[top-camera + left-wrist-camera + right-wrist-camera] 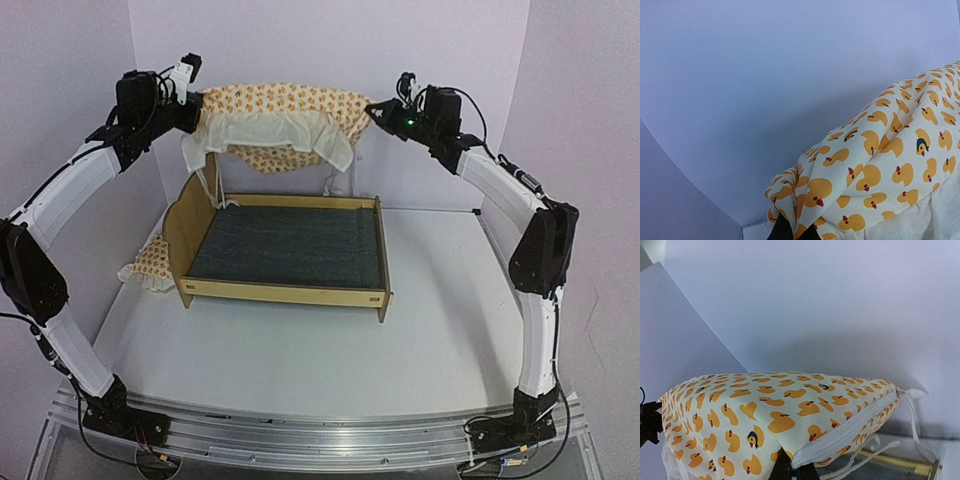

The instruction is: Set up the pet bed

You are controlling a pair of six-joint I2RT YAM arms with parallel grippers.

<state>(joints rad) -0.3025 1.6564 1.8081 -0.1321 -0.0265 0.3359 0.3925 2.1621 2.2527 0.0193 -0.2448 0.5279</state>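
On table (300,370) sits bed (285,250), headboard end on L, footboard end on R, so long axis runs L–R; grey base bare. Above bed's far rail hangs cushion (280,120), stretched out w/ its long axis parallel to bed's. L fingers (197,108) are pinched tight on cushion corner over headboard end. R fingers (378,112) are pinched tight on opp corner over footboard end. So bed lies below both grips & nearer the bases, w/ both arms abt equally near, each to its own end. Likely next: cushion goes down & fwd, kept level, into frame. Outside bed, beside headboard, lies pillow (150,262).
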